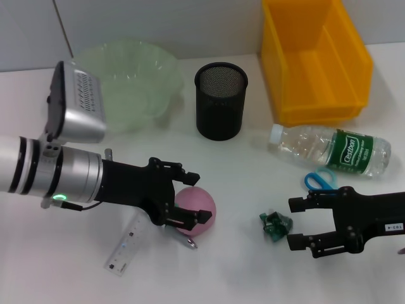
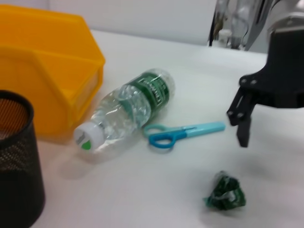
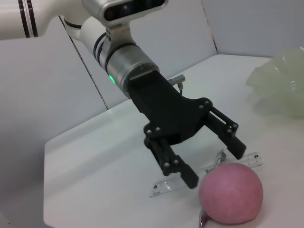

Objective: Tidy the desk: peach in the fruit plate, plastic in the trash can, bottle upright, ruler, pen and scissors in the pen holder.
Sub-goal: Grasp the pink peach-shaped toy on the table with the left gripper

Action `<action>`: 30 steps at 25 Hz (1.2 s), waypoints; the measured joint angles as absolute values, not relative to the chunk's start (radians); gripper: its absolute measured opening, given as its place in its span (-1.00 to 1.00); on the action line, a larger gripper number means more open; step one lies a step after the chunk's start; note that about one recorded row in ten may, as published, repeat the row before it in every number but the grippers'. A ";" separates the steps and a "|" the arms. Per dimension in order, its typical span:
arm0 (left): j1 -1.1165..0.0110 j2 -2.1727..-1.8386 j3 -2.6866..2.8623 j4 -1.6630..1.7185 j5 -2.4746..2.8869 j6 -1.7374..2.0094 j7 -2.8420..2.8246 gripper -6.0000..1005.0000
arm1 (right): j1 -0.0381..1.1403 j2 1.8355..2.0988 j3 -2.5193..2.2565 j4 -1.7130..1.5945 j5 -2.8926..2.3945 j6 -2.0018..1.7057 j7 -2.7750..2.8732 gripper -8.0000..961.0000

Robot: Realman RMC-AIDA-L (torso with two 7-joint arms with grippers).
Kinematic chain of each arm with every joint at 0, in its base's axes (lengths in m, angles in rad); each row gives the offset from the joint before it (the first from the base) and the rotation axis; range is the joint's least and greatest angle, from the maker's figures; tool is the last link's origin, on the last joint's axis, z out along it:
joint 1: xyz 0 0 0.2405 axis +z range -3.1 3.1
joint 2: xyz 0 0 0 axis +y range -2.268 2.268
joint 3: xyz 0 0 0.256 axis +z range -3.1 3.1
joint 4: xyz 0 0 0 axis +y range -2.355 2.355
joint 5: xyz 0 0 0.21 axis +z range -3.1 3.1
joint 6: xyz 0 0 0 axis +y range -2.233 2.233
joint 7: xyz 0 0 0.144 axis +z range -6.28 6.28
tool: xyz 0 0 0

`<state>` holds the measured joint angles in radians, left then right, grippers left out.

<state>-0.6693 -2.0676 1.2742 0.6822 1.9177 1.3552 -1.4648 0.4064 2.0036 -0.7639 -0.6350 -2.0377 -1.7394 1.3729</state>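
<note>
Two grippers are in play, and you've got the left gripper [image 1: 193, 197] spread wide right at the peach [image 1: 196, 211], fingers either side of its left edge but not clamped. That peach sits on the desk [image 1: 240, 266] around 6 o'clock from the pen holder [image 1: 220, 100], with a pen [image 3: 205, 219] poking out underneath and the ruler [image 1: 126, 244] just beside it at 8 o'clock. Your right gripper [image 1: 300, 223] is also spread, hovering next to the crumpled green plastic [image 1: 275, 223]. Bottle [image 1: 330, 151] lies on its side below the trash can [image 1: 313, 57], scissors [image 1: 319, 180] just beneath. Fruit plate [image 1: 130, 82] sits at 10 o'clock.
</note>
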 joint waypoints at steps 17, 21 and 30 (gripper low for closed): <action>-0.671 -2.069 1.354 0.678 1.942 1.280 -1.460 0.56 | 0.406 2.002 -0.759 -0.636 -2.039 -1.739 1.373 0.72; -0.671 -2.070 1.354 0.678 1.942 1.278 -1.457 0.50 | 0.406 2.003 -0.758 -0.638 -2.039 -1.739 1.373 0.72; -0.665 -2.071 1.354 0.686 1.939 1.265 -1.455 0.11 | 0.410 2.004 -0.756 -0.636 -2.039 -1.739 1.373 0.72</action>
<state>-0.6654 -2.0709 1.3544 0.6861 1.9392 1.2653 -1.4546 0.4098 2.0042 -0.7559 -0.6364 -2.0386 -1.7395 1.3729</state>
